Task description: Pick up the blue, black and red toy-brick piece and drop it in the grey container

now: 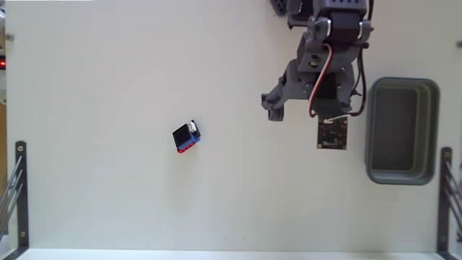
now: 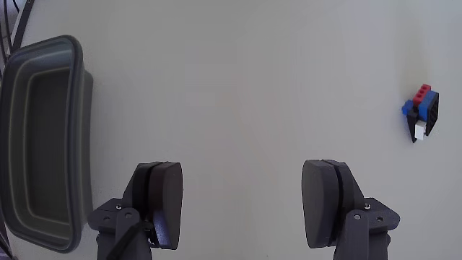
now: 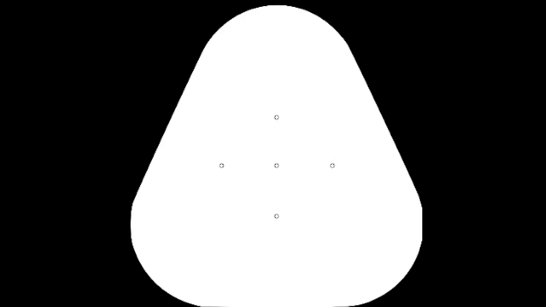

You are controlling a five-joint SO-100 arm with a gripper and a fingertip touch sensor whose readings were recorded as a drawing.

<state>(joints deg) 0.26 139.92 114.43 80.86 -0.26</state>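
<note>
The toy-brick piece lies alone on the white table, left of centre in the fixed view, with black, blue and red layers and a white spot. In the wrist view the toy-brick piece sits far right, well beyond the fingers. The grey container stands at the right edge of the fixed view, and the wrist view has the container at its left. My gripper hovers between the two, closer to the container. In the wrist view the gripper is wide open with only bare table between its fingers.
A small black circuit board with wires hangs on the arm's wrist. Thin black metal frames stand at the lower left and lower right table edges. A red light glows at the left edge.
</note>
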